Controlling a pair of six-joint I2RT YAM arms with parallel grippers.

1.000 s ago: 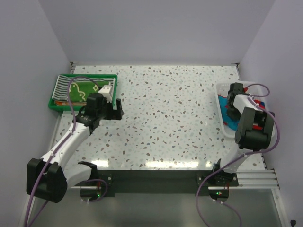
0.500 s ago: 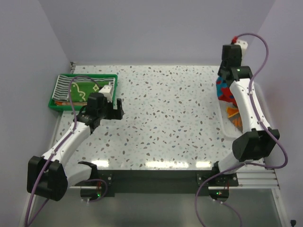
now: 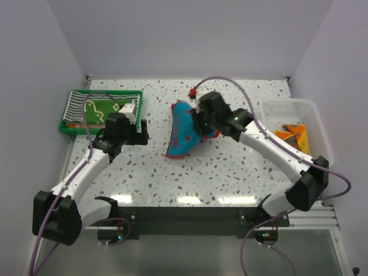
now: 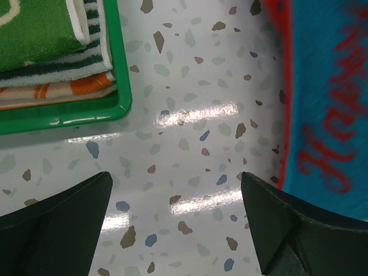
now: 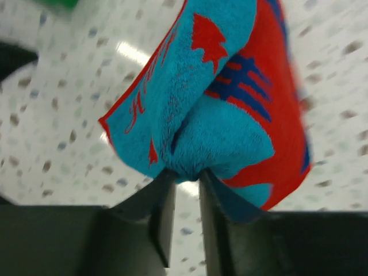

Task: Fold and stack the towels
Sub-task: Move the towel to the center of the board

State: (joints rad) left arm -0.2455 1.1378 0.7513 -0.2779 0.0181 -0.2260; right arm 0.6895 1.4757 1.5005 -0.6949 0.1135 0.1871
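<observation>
The speckled table [image 3: 230,167] fills most of the top view. At its upper left is the green tray [image 4: 69,113], which already holds a neat folded pile: the green towel with white drawings [image 3: 100,108] on top, a striped towel [image 3: 75,106] and an orange-marked layer beneath it. At the right edge of the frame the white mesh basket [image 3: 287,103] holds an orange towel [image 3: 293,133], not yet folded. A little left of the table's middle is the blue-and-red towel [image 3: 179,132], unfolded and rumpled. Its lower end swings in the air above the table and its upper part is gathered up at the right arm. The right end effector [image 5: 184,178] has its fingers close together, a bunched fold of this towel pinched at their very tips. The left end effector [image 4: 176,178] stands wide apart and holds nothing, just right of the tray and near the towel's red border. The main risk seems to be that shallow fingertip pinch. A fold caught so near the tips could slip free, and the towel would drop in a heap, not spread flat, leaving no clean corner to take. Both arms are close here, so a hasty reach by the left arm could snag the cloth or bump the other arm.
</observation>
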